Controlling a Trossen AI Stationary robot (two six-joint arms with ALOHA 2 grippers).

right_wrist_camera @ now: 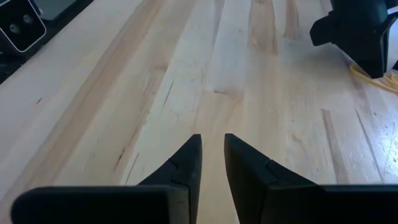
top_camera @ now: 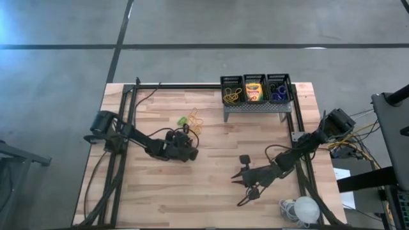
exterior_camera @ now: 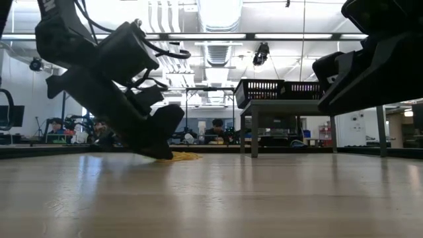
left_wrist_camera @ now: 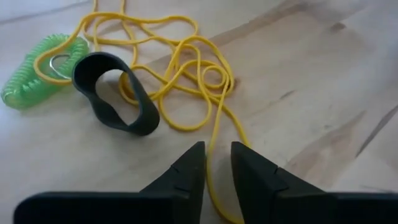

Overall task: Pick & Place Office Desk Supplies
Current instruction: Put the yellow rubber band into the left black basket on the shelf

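A tangle of thin yellow rubber bands lies on the wooden table. Beside it are a black ring standing on edge and a green coil. My left gripper is low over the near end of the tangle, fingers close together with one yellow strand between them. In the low view its tip is down at the tabletop by the bands. My right gripper hovers over bare wood near the table's near right, fingers almost together with nothing between them. My left gripper has one strand of the yellow rubber bands running through the narrow slit between its two fingers. The fingers slant down from the near side. The strand runs lengthwise along the slit. The bands lie slack on the table, not lifted.
At the far right a grey perforated stand carries three black mesh bins. One bin holds yellow bands, one a crayon box, one blue and purple rings. A white round object with a cord lies near the right front corner.
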